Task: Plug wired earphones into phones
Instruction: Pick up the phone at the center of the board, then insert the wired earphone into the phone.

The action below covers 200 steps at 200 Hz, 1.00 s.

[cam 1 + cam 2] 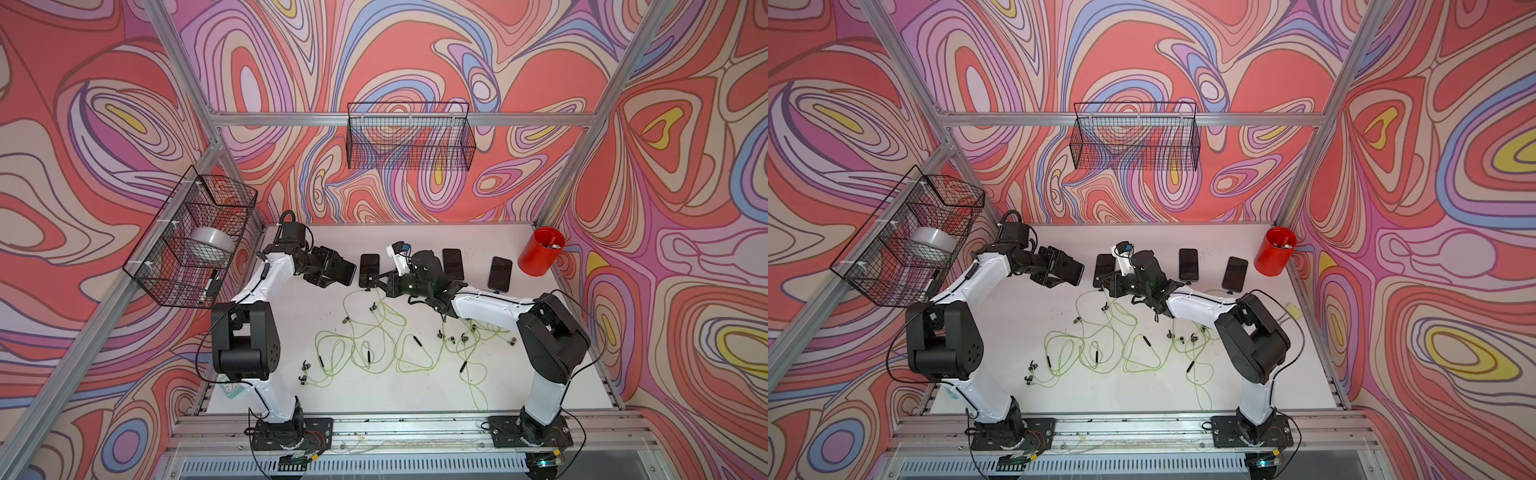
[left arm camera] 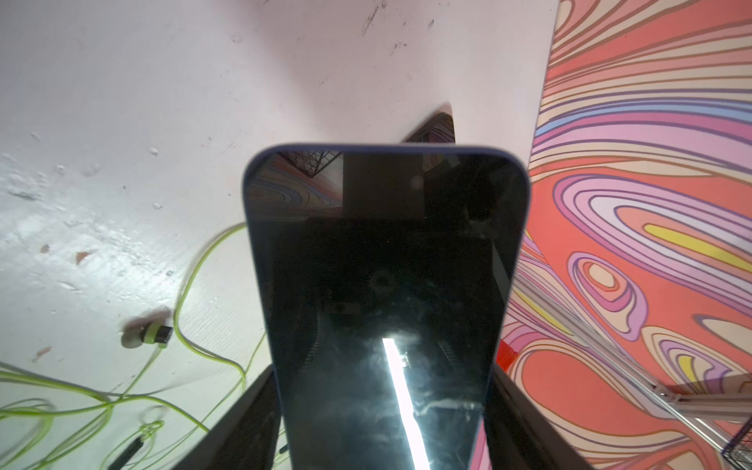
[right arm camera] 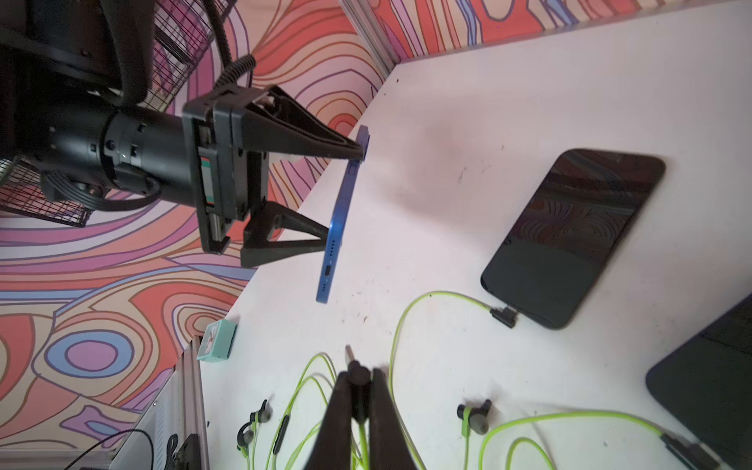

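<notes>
- Right wrist view is showing the white tabletop (image 3: 488,101) carrying a flat phone (image 3: 578,232) with an earphone cable (image 3: 447,296) already plugged in.
- Left gripper (image 3: 344,195) is clamping a blue phone (image 3: 339,215) by its sides, jaws spread wide, off the tabletop.
- Earphones (image 1: 368,356) are lying tangled mid-tabletop.
- Right gripper (image 3: 361,382) is pinching a dark plug (image 3: 358,373), jaws nearly closed.
</notes>
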Motion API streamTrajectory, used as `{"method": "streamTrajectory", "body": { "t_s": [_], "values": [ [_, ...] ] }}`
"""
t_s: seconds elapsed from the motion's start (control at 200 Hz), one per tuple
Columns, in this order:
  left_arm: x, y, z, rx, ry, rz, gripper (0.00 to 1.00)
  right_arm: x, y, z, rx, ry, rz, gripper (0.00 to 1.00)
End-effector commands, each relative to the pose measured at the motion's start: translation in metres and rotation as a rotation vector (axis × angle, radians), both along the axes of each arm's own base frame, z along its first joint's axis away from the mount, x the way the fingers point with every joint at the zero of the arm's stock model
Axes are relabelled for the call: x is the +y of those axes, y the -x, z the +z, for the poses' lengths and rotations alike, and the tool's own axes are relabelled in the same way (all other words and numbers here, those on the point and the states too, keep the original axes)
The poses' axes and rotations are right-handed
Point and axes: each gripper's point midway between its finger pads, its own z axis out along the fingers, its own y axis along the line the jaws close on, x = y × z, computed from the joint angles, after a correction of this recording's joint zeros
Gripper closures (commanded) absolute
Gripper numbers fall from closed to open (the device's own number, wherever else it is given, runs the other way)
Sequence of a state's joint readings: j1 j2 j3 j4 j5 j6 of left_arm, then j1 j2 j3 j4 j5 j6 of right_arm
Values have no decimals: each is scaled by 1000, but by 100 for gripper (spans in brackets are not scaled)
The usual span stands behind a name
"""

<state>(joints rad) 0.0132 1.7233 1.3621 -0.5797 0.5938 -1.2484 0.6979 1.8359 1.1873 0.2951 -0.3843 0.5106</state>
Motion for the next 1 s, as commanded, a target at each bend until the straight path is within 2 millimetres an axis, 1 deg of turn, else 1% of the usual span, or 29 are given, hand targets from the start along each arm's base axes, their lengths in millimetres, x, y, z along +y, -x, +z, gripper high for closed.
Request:
{"method": "streamTrajectory", "body": {
  "t_s": [0.0, 0.12, 0.22, 0.31, 0.431, 0.646, 0.771, 0.846, 0.997],
  "values": [
    [-6, -9, 36, -89, 111, 68, 100, 7, -8, 13, -59, -33, -51, 100],
    [-8, -8, 43, -93, 133, 74, 100, 9, -13, 17, -67, -45, -86, 100],
    [-10, -6, 47, -99, 144, 72, 100, 19, -13, 20, -78, -49, -79, 100],
    [-10, -3, 45, -94, 147, 71, 100, 28, -11, 24, -92, -53, -65, 100],
    [-12, -3, 42, -97, 157, 65, 100, 36, -10, 25, -100, -50, -54, 100],
    [-13, -4, 42, -113, 163, 50, 100, 34, -14, 21, -99, -33, -76, 100],
    [-14, -3, 44, -117, 161, 44, 100, 35, -17, 15, -88, -12, -86, 100],
    [-14, -2, 44, -119, 159, 41, 100, 36, -18, 18, -94, -19, -85, 100],
    [-14, 0, 45, -125, 162, 38, 100, 37, -20, 17, -93, -8, -87, 100]
  ]
}}
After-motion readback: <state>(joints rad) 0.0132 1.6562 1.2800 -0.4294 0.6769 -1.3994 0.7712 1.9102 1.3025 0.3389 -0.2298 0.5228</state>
